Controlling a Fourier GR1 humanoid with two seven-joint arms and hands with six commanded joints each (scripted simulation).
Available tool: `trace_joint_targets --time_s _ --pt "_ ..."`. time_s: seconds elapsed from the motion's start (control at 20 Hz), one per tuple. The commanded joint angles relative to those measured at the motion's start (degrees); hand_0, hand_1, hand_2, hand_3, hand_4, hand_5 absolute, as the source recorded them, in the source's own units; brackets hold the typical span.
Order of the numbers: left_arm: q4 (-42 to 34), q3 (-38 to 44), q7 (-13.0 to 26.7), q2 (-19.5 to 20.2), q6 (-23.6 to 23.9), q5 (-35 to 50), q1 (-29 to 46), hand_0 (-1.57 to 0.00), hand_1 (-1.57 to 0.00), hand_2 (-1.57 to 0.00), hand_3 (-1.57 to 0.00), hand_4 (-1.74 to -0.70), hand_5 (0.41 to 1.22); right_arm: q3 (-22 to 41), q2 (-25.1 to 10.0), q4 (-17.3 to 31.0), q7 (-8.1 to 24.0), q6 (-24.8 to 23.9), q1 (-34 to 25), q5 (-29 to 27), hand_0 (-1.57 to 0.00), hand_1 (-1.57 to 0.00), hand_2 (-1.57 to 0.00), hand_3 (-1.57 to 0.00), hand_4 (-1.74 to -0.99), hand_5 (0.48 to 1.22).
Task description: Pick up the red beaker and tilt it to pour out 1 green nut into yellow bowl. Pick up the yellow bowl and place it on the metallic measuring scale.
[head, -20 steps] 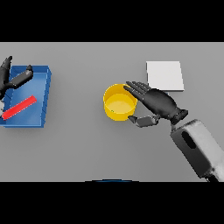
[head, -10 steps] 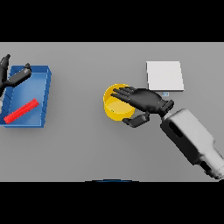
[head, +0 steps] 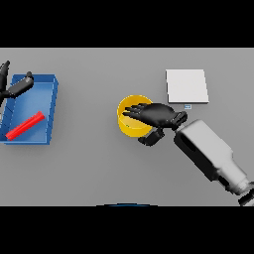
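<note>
One round yellow bowl (head: pixel 130 122) under the right hand (head: pixel 158 115), fingers stretched out over its rim.

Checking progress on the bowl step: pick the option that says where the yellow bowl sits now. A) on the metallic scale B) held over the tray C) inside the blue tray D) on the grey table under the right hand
D: the yellow bowl rests on the grey table left of the metallic scale, with the right hand reaching over its rim.

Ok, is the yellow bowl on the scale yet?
No. The yellow bowl sits on the table, left of the scale, under the right hand.
</note>
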Motion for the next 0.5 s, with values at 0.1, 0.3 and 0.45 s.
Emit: trace_joint_targets --time_s 0.1,0.3,0.45 --pt "-0.2 0.0 -0.2 0.1 -0.5 0.2 0.0 0.00 0.00 0.00 0.00 -0.79 0.732 1.5 0.2 0.6 0.2 1.4 -1.0 1.0 0.00 0.00 0.00 0.00 -1.304 0.703" --pt "-0.4 -0.3 0.0 -0.2 0.2 -0.4 -0.2 0.00 0.00 0.00 0.00 -0.79 0.725 2.1 1.2 1.0 1.9 2.4 -1.4 1.4 -0.02 -0.04 -0.07 -0.09 -1.339 0.784" --pt "-0.2 -0.1 -0.7 -0.3 0.3 -0.2 0.0 0.00 0.00 0.00 0.00 -0.79 0.723 3.0 1.0 1.8 1.1 2.3 -2.1 2.3 -0.51 -0.44 -0.39 -0.36 -1.425 0.964"
